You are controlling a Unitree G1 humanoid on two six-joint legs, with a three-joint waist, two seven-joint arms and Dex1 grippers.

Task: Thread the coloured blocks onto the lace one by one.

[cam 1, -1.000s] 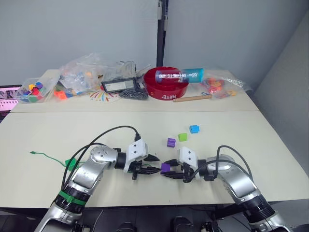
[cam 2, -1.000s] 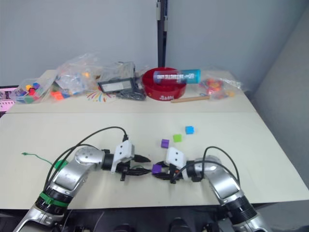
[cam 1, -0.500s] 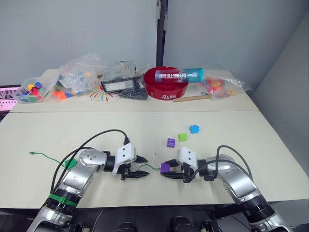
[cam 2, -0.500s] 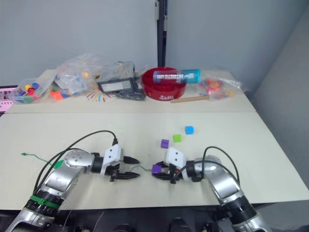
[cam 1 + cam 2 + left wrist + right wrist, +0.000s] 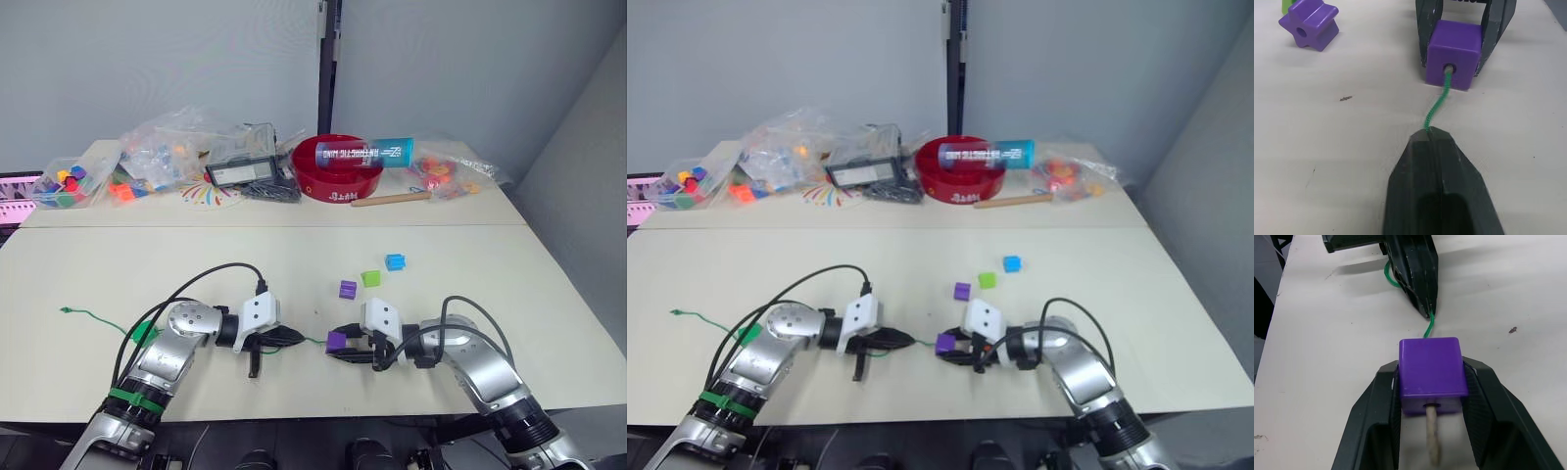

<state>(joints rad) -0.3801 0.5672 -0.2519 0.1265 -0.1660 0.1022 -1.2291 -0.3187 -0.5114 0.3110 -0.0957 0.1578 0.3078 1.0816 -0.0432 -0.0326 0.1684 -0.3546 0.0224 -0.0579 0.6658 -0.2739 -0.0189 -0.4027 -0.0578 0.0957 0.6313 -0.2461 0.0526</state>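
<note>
Your right gripper (image 5: 1432, 396) is clamped on the purple cube (image 5: 1432, 373), and the pale stiff tip (image 5: 1433, 440) of the lace comes out of the cube's hole between the fingers. Your left gripper (image 5: 1429, 136) is pressed together on the green lace (image 5: 1436, 105), just beside the cube's other face. Behind this cube lie a purple star-shaped block (image 5: 1308, 29), a lime green block (image 5: 370, 278) and a light blue one (image 5: 395, 261). The lace's far end (image 5: 67, 311), probably its knot, lies well apart from the cube.

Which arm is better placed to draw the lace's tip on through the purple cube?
Probably neither as they stand. The pale tip pokes out between the right gripper's fingers, which clamp the purple cube. The left gripper pinches the lace on the entry side; releasing there frees it.
</note>
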